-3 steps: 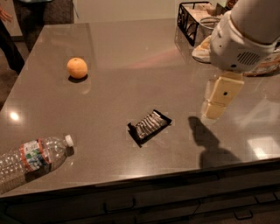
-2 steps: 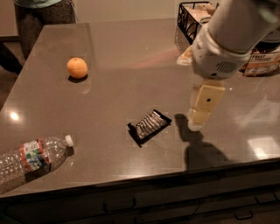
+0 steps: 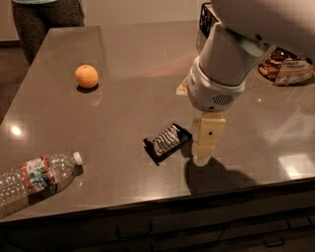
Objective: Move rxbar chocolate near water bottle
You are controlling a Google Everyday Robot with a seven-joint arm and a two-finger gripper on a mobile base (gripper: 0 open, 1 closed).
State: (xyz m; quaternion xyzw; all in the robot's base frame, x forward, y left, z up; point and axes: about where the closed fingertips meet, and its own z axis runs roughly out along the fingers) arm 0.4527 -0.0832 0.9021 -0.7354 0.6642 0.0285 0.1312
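The rxbar chocolate, a flat black wrapper with a shiny grey middle, lies at an angle on the grey table near its front middle. My gripper hangs from the white arm just to the right of the bar, low over the table and close beside the bar's right end. The water bottle, clear with a white cap and a red, green and white label, lies on its side at the front left corner, far left of the bar.
An orange sits at the left back of the table. A black wire basket and snack bags stand at the back right. A person stands behind the far left corner. The table's front edge runs just below the gripper.
The arm has swung left and down, bringing the gripper from the table's right side to just beside the bar. The bar, bottle and orange have not moved.
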